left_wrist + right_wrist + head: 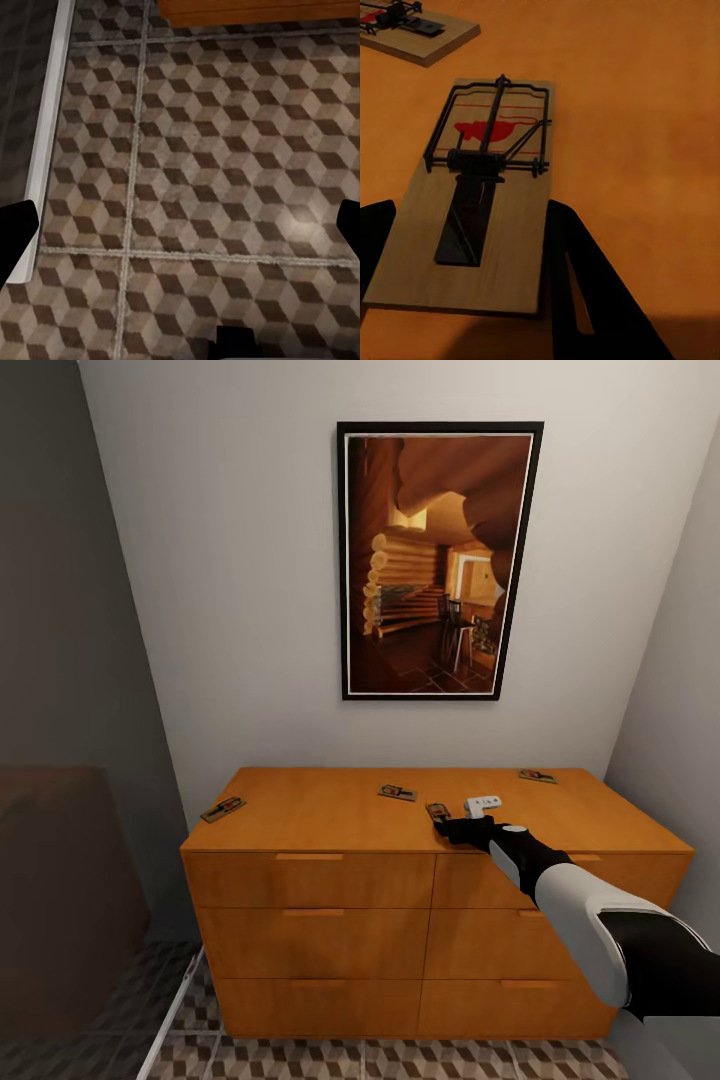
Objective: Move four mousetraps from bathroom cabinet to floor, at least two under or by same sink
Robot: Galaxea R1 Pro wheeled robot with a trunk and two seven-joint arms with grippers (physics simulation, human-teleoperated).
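The orange-brown cabinet [330,815] stands against the wall, and several mousetraps lie flat on its top. One is at the left edge [222,809], one in the middle [397,792], one at the back right [537,775]. Another mousetrap [437,811] [472,217] lies right at my right gripper [447,824]. In the right wrist view that gripper [472,206] is open, with one black finger on either side of the board. A neighbouring mousetrap [412,34] lies beyond it. My left gripper [187,217] hangs open over the cube-patterned bathroom floor [210,172], near the cabinet's base [255,11].
A small white part of my right gripper shows over the cabinet top. A framed picture [440,560] hangs above. Walls close in on both sides. A white curb [49,135] borders darker flooring at the left. A dark brown block [50,880] stands at the left.
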